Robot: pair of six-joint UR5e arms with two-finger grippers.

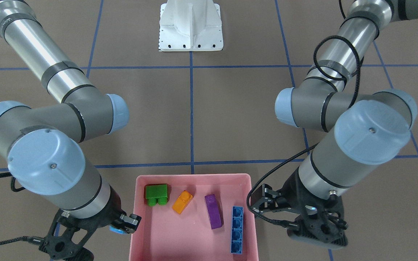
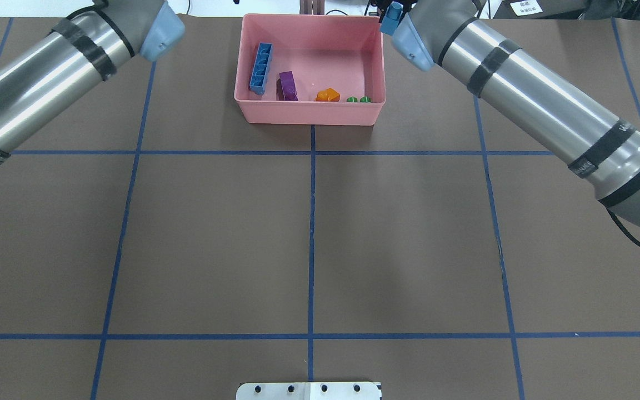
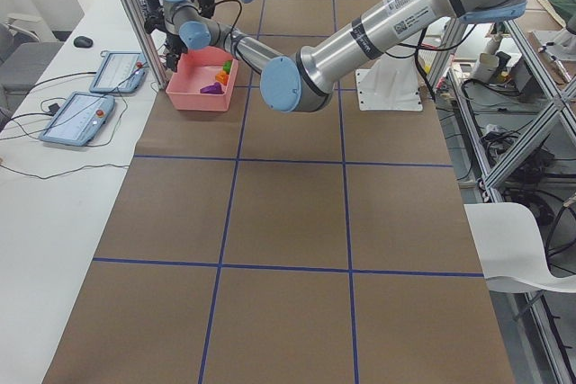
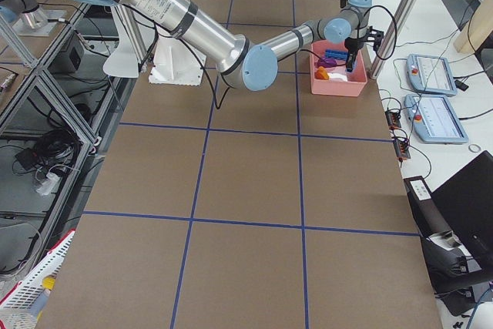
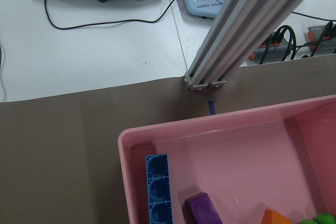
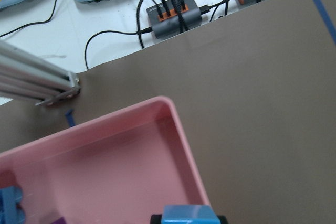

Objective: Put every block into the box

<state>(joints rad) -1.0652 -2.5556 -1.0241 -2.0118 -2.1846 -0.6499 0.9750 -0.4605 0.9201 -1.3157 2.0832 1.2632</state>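
Nearby, glossy light-blue block [image 6: 189, 215], rounded pink box [image 6: 185, 145]

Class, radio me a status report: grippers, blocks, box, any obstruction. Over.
Right gripper shut on light-blue brick beside box rim. Left gripper: open, empty. Green brick, orange brick, purple brick, long blue brick in box. Nothing seen in the way.
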